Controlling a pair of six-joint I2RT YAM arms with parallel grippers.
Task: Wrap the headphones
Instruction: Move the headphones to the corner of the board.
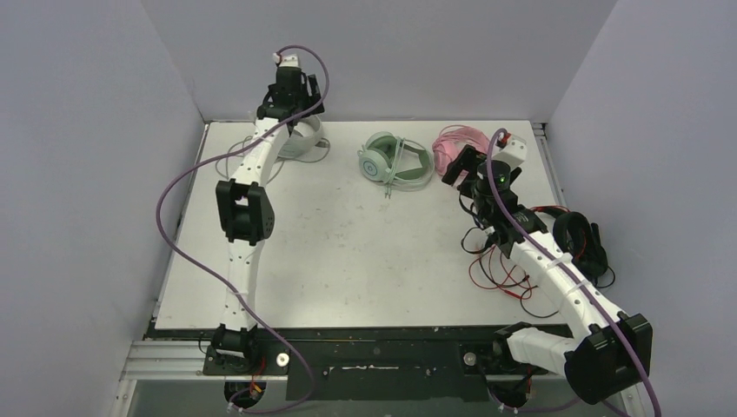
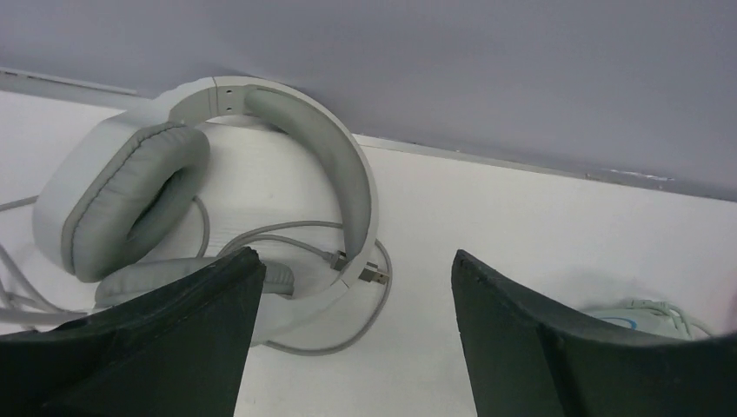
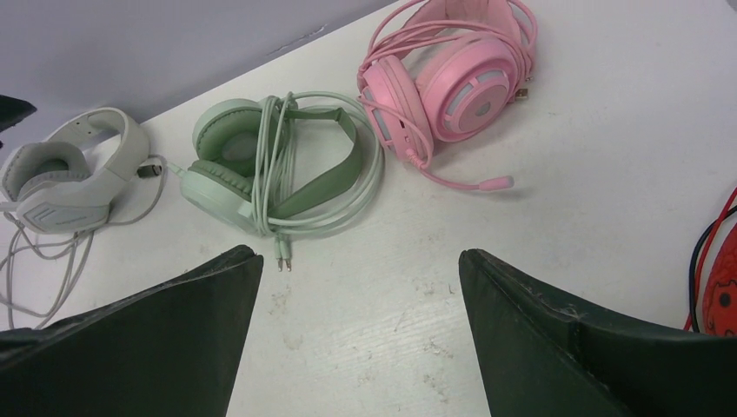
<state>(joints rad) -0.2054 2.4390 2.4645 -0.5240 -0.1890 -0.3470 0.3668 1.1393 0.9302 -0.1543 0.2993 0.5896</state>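
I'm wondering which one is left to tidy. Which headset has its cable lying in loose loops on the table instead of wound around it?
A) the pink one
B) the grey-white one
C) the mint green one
B: the grey-white headset has its cable sprawling over the table, while the mint green headset and the pink headset have theirs wound around them.

White headset (image 3: 65,178), mint headset (image 3: 222,187), pink headset (image 3: 465,82) lie in a row.

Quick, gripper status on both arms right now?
Left gripper: open, holding nothing, jaws facing the pale grey-white padded over-ear headset.
Right gripper: open, holding nothing.
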